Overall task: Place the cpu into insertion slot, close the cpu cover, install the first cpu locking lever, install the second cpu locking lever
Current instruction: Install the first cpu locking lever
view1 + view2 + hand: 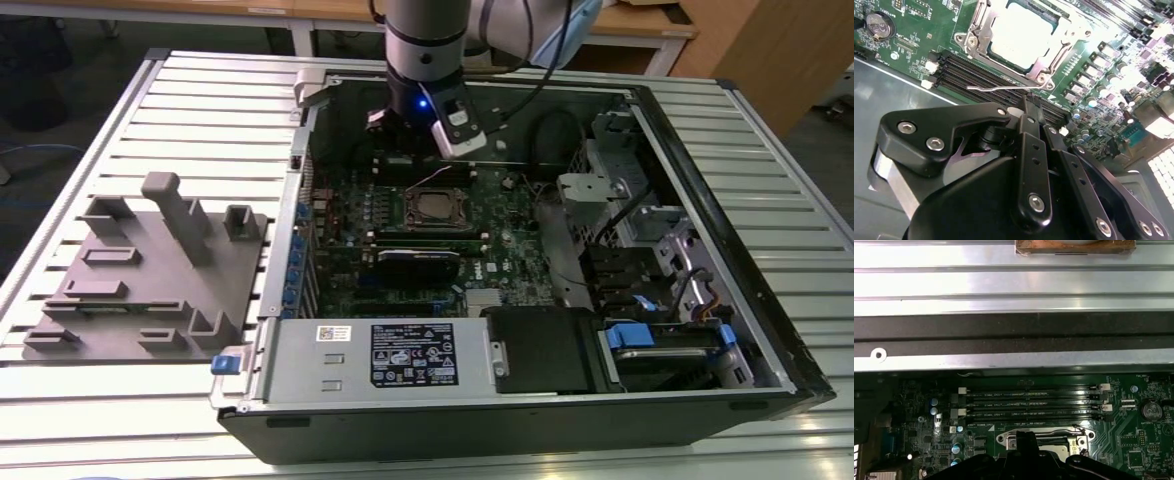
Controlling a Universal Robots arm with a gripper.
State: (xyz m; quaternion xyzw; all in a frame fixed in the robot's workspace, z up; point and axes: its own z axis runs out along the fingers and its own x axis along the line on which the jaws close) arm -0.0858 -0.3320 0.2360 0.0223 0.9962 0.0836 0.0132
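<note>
The cpu [1021, 35] lies with its silvery top showing in the insertion slot [438, 206] on the green motherboard. Flat over it sits the cpu cover [1054, 60], its frame around the chip's edges. One thin wire locking lever [994, 88] stands free along the slot's side, between the slot and the memory slots. My gripper [1027, 100] is shut, and its tip is over the memory slots, away from this lever's hooked end. The lever is not pinched. In the exterior view the gripper [424, 150] hangs just behind the slot. In the first wrist view the gripper [1026, 437] reaches the frame's edge.
Long black memory slots [979, 75] run beside the slot. A black card [420, 265] and the power supply [387, 355] lie toward the case front. Drive bays and cables [641, 230] fill the exterior view's right. A grey fixture plate [147, 270] lies outside the case.
</note>
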